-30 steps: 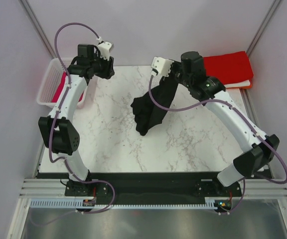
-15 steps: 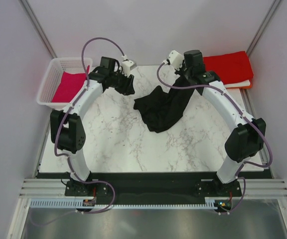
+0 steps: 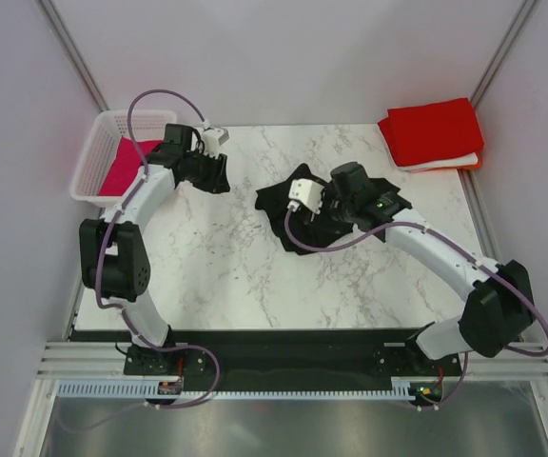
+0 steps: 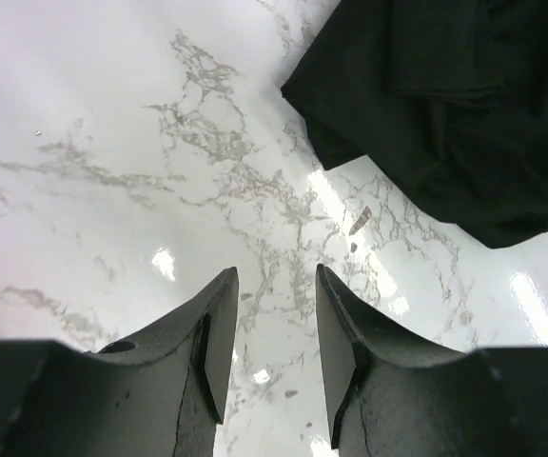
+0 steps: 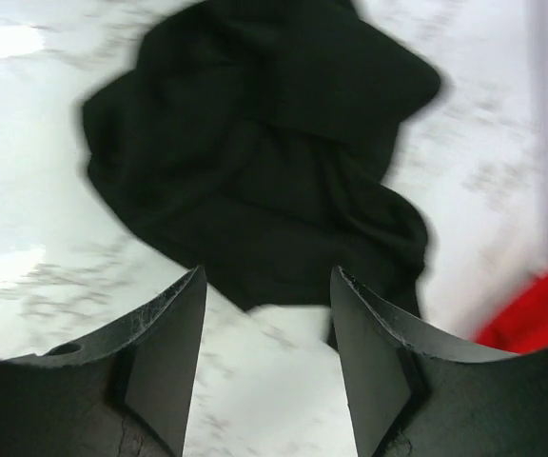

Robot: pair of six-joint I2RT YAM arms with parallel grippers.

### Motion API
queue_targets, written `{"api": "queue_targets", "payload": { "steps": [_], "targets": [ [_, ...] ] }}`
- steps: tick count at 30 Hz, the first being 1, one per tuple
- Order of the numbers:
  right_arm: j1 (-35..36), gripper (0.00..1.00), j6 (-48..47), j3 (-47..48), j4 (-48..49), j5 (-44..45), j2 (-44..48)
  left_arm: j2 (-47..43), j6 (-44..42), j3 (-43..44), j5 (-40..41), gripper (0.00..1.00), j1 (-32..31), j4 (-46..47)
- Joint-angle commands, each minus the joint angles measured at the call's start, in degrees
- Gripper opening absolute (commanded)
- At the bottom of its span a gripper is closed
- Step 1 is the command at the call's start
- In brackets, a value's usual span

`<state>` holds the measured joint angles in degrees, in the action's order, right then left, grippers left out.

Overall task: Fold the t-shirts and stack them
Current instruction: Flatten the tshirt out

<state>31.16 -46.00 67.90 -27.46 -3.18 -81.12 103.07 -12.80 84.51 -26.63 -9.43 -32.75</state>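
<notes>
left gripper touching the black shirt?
Apart. Left wrist view: left gripper hangs open over marble table; black shirt lies beyond it, bare marble between.

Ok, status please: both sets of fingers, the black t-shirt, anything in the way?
Left fingers open, empty, over marble tabletop. Right fingers open, empty, above black cloth t-shirt. Shirt crumpled, unfolded, mid-table. Nothing blocking it.

right pincer [image 5: 266, 286] opened, black t-shirt [image 5: 264, 143] dropped
</notes>
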Motion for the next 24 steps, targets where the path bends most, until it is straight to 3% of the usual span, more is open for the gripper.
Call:
{"api": "queue_targets", "payload": {
  "steps": [1,8,15,20,23,24],
  "targets": [
    [2.4,0.62,5.4,-3.3,-0.8,-11.2,-4.6,-7.4,-1.6,-2.1,2.7,0.46,-0.1,2.4],
    [3.2,0.63,7.4,0.0,2.5,-12.2,-15.5,-11.7,-0.8,-6.0,3.4,0.46,-0.1,2.5],
    [3.3,0.61,7.0,3.6,2.5,-11.8,-20.3,-12.3,-1.0,-7.2,4.7,0.46,-0.1,2.8],
    [3.5,0.49,7.3,4.2,2.6,-6.9,-21.7,-12.1,-0.8,-6.6,4.7,0.47,-0.1,2.9],
    [3.4,0.35,7.0,4.3,1.5,-5.7,-21.2,-11.7,-1.1,-6.1,4.7,0.47,-0.1,2.9],
    [3.4,0.25,7.0,4.3,1.1,-5.3,-21.0,-11.3,-1.0,-5.8,4.7,0.47,-0.1,3.0]
  ]
}}
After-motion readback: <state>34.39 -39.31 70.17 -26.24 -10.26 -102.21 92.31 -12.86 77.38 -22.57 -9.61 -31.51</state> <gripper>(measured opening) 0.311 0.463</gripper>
